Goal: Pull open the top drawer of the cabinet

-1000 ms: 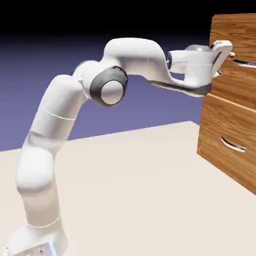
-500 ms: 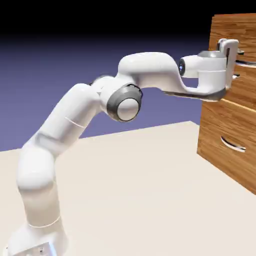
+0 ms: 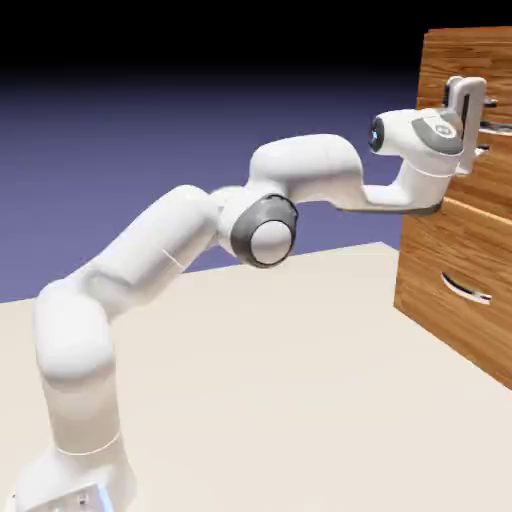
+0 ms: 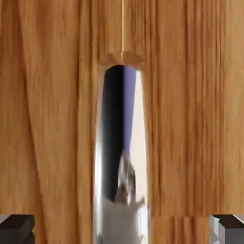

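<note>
Top drawer (image 3: 492, 150): silver handle (image 4: 121, 157) centred between the tool's (image 4: 121, 228) 2 wide-spread fingertips (image 4: 16, 228), nothing gripped; positioned for closing, then pulling.

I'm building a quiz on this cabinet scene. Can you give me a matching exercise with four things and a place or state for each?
Things:
1. white robot arm's claw
2. upper wood-grain drawer front
3. lower drawer's curved silver handle
4. shiny silver upper handle

Places or states:
A. untouched, below the claw
B. open, fingertips wide on either side of a handle
C. large and central in the hand view, mirroring the arm
D. directly before the claw

Pairs: 1-B, 2-D, 3-A, 4-C
</note>
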Action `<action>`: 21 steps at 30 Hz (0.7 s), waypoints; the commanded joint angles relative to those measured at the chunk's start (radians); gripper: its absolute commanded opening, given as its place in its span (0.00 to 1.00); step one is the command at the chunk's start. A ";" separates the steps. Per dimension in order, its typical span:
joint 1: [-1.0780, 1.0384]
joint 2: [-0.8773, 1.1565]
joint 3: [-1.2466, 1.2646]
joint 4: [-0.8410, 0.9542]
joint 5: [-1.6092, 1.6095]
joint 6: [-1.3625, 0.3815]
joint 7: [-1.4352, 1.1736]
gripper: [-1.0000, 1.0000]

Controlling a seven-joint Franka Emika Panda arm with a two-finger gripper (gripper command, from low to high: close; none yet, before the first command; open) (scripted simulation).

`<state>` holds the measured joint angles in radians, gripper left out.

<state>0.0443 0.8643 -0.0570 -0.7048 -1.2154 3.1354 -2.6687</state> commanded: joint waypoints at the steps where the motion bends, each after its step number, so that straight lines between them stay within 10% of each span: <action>1: 0.009 -0.015 -0.025 -0.019 -0.026 0.008 0.044 0.00; 21: 0.162 -0.230 -0.260 -0.225 -0.744 0.062 0.887 0.00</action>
<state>0.2072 0.6341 -0.3162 -0.9298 -1.9583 3.1966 -1.7824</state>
